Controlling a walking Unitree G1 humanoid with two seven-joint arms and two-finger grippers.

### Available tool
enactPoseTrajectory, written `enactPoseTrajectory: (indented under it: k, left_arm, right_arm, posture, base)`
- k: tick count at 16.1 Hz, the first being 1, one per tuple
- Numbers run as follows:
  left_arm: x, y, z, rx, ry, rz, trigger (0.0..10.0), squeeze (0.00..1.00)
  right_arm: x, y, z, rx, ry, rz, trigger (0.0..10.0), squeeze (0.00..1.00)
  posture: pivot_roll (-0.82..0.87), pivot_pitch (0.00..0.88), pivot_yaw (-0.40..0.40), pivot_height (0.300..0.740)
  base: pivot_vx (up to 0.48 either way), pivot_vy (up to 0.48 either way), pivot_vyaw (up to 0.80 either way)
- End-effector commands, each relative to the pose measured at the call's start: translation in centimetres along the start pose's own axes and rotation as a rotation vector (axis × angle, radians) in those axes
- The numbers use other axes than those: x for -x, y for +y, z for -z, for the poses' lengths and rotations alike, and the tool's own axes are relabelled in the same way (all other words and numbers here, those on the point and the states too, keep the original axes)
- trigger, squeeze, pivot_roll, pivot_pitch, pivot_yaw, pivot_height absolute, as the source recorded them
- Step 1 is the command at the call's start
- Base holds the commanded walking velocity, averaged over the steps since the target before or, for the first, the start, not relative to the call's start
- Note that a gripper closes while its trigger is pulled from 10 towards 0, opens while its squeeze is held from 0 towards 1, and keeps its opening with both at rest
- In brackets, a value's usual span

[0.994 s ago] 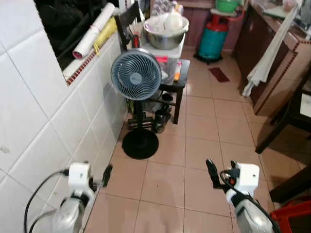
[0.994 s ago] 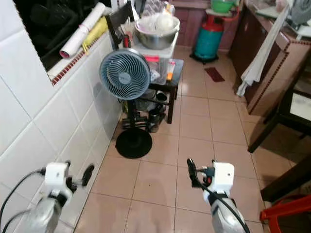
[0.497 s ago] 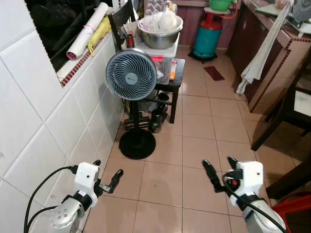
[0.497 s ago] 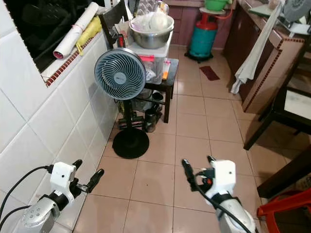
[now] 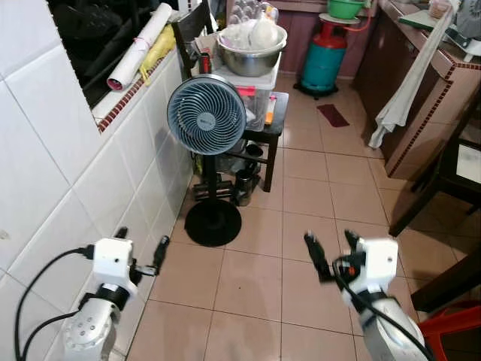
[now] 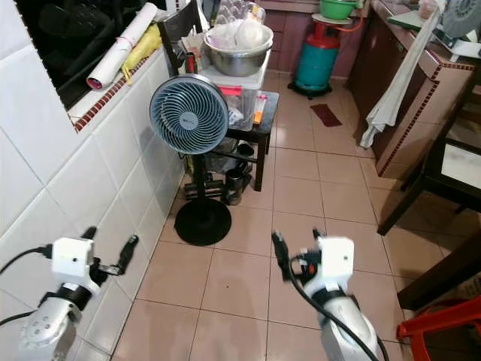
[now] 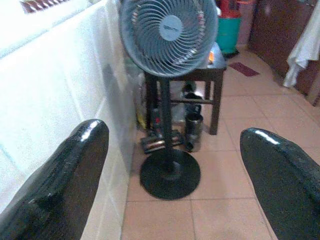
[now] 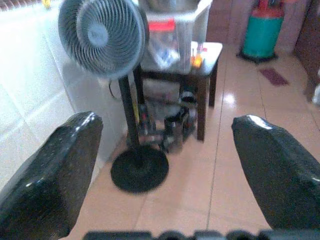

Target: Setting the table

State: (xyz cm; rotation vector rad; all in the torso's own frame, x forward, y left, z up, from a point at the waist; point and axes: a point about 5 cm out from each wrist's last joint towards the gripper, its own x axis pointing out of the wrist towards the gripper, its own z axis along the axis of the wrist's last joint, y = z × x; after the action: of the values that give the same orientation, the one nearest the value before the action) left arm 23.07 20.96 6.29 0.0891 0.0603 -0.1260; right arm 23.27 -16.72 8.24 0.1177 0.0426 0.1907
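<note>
Both grippers held empty over a tiled kitchen floor.
Head views: left gripper beside the white tiled wall, right gripper above the floor; a fan stands before a small table bearing a metal bowl. Left wrist view: fingers spread wide, released. Right wrist view: fingers likewise apart, nothing held.
</note>
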Motion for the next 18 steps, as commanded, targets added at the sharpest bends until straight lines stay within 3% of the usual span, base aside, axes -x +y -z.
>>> enactPoseTrajectory:
  k: [1,3,4,6,11,13,18]
  left_arm:
    - [-0.2,0.2,-0.8,-0.002,-0.046,-0.026,10.0,0.0]
    - [-1.4,-0.6,-2.6,0.044,-0.118,-0.017,10.0,0.0]
    - [-1.9,-0.8,-4.0,0.051,-0.156,0.0,10.0,0.0]
    - [-2.1,-1.1,-4.6,0.071,-0.147,0.013,10.0,0.0]
    - [-0.9,-0.8,0.3,0.075,0.036,0.004,10.0,0.0]
    - [-1.0,-0.7,0.6,0.121,0.091,-0.011,10.0,0.0]
    - [-2.6,-1.1,0.0,0.17,0.063,0.028,10.0,0.0]
  right_arm:
    - [-0.1,-0.1,-0.8,0.018,-0.038,0.019,10.0,0.0]
    - [-0.5,-0.1,-1.4,0.017,-0.068,0.055,10.0,0.0]
    - [-0.7,0.4,-2.5,0.064,-0.101,0.019,10.0,0.0]
    - [-0.5,0.2,-2.8,0.093,-0.104,0.009,10.0,0.0]
    - [-0.1,-0.9,0.6,0.074,0.023,0.083,10.0,0.0]
    - [-0.1,-1.4,1.0,0.066,0.037,0.146,10.0,0.0]
    - [-0.4,-1.0,1.3,0.062,0.026,0.17,10.0,0.0]
  posture:
    - [0.05,0.0,-0.02,0.74]
    - [0.05,0.0,-0.028,0.74]
    - [0.05,0.0,-0.025,0.74]
    - [0.05,0.0,-0.026,0.74]
    - [0.04,0.0,-0.011,0.74]
    - [0.04,0.0,-0.004,0.74]
    - [0.02,0.0,0.014,0.74]
  base:
    - [0.0,0.0,0.0]
    - [0.0,0.0,0.0]
    - [0.0,0.0,0.0]
    - [0.0,0.0,0.0]
    - [0.0,0.0,0.0]
    - [0.0,0.0,-0.4]
    - [0.0,0.0,-0.8]
